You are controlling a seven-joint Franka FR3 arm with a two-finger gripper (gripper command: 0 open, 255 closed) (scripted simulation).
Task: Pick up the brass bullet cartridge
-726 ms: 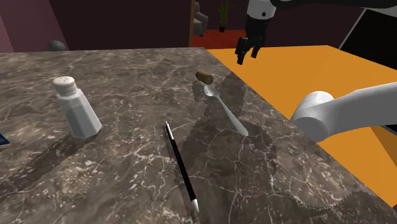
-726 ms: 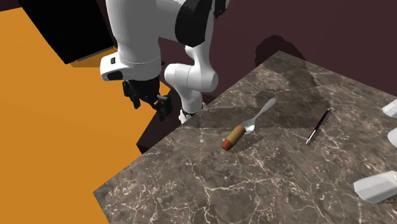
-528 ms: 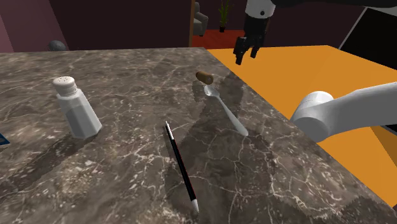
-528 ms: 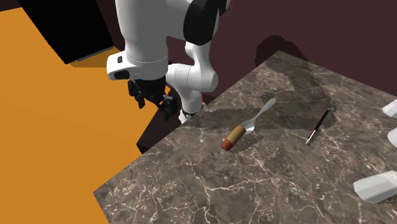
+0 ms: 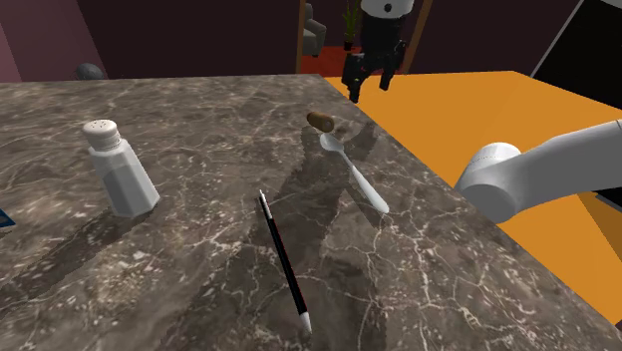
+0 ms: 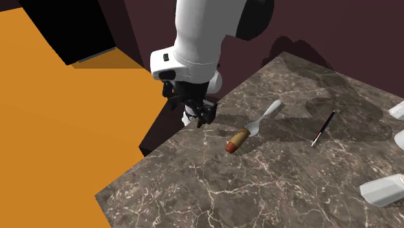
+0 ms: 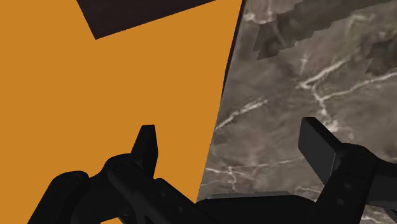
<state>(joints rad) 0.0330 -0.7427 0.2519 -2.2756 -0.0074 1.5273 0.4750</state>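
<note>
My gripper (image 5: 365, 78) hangs over the table (image 5: 179, 284) edge, fingers (image 7: 147, 149) wide apart, holding nothing. The bullet cartridge (image 5: 320, 121) lies on its side near the shoulder view's middle, just beside the spoon (image 5: 361, 181). I think it is small, light, hard and slippery, and may roll. I should pinch across its middle.

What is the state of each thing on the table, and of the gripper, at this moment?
gripper: open, empty, in the air above the marble table edge
spoon: lying flat on the table
bullet cartridge: lying on its side, not held, next to the spoon's bowl
pen: lying flat, apart from the spoon
salt shaker: standing upright, cap on
</note>
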